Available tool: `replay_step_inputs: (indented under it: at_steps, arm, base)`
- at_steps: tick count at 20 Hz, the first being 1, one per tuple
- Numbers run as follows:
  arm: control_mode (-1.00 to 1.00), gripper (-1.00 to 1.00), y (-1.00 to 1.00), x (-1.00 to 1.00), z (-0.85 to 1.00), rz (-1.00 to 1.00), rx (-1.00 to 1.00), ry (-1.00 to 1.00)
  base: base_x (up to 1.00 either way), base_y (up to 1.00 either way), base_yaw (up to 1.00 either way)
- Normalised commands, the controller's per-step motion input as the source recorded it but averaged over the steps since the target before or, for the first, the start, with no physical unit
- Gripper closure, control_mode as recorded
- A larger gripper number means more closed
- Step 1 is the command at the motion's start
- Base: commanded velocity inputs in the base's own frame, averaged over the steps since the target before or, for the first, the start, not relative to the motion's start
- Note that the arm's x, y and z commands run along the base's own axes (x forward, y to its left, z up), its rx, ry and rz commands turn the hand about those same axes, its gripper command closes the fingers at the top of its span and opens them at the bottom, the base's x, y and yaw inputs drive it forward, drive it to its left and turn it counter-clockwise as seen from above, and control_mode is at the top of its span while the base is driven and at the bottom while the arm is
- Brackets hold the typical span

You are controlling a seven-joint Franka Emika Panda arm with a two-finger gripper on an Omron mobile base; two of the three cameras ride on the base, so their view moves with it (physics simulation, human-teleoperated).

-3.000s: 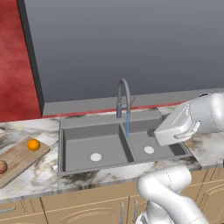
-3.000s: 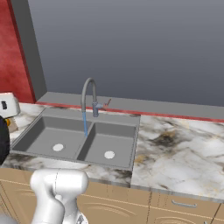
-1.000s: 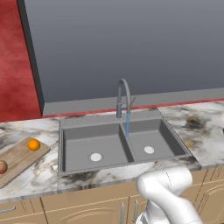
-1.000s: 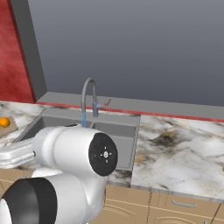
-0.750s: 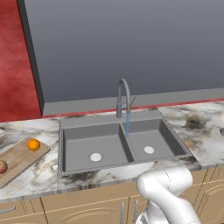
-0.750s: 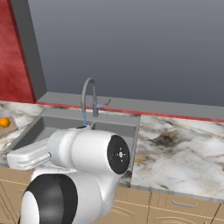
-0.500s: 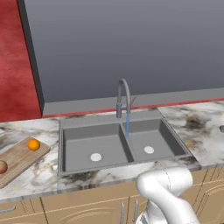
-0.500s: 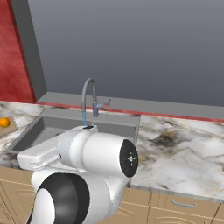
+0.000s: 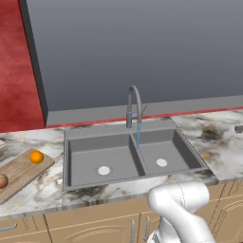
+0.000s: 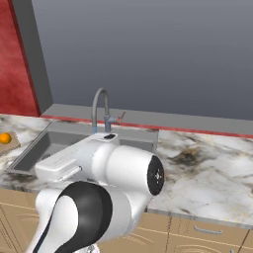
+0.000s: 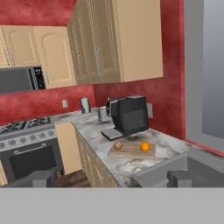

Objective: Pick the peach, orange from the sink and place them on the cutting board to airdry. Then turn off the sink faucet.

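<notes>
On the cutting board (image 9: pixel 23 172) left of the sink (image 9: pixel 130 154) you already have the orange (image 9: pixel 36 156) and peach (image 9: pixel 2 181), so with the end effector (image 11: pixel 111 178) spread and empty, bring it to the faucet (image 9: pixel 134 107) lever, water running.

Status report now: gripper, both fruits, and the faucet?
Gripper open, empty. Peach and orange on cutting board. Sink faucet running, water stream visible. Nothing in the way.
</notes>
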Motion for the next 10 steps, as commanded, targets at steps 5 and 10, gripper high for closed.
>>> replay_step_inputs:
  at_steps: [5,10]
  arm:
    - [-1.00,-1.00,-0.01,0.43,0.03,0.00,0.03,-0.01]
    - [-1.00,-1.00,0.00,0.56,0.00,0.00,0.04,0.00]
  base:
    - [0.00,0.00,0.00]
    - [0.00,0.00,0.00]
